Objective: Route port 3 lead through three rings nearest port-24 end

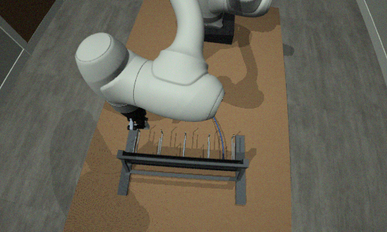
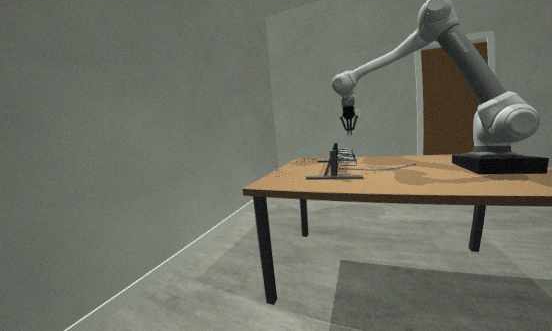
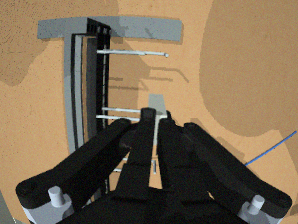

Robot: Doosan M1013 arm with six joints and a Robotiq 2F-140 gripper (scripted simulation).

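Observation:
The grey rack [image 1: 182,161] [image 2: 333,162] [image 3: 72,96] stands on the brown table [image 1: 175,207], with the cable manager's thin rings [image 1: 184,144] [image 3: 133,52] sticking out on the robot's side. The blue lead [image 1: 220,140] [image 3: 273,149] leaves the panel near the right end in the top view and runs back under the arm. It lies along the table in the exterior view [image 2: 390,168]. My gripper [image 1: 133,127] [image 2: 349,131] [image 3: 155,105] is shut with nothing between the fingers. It hangs well above the rings at the rack's opposite end, apart from the lead.
The robot's black base [image 1: 219,31] [image 2: 500,162] stands at the far end of the table. The arm's large elbow [image 1: 158,84] hides part of the table and the lead's far stretch in the top view. The table edge [image 2: 350,192] lies close in front of the rack.

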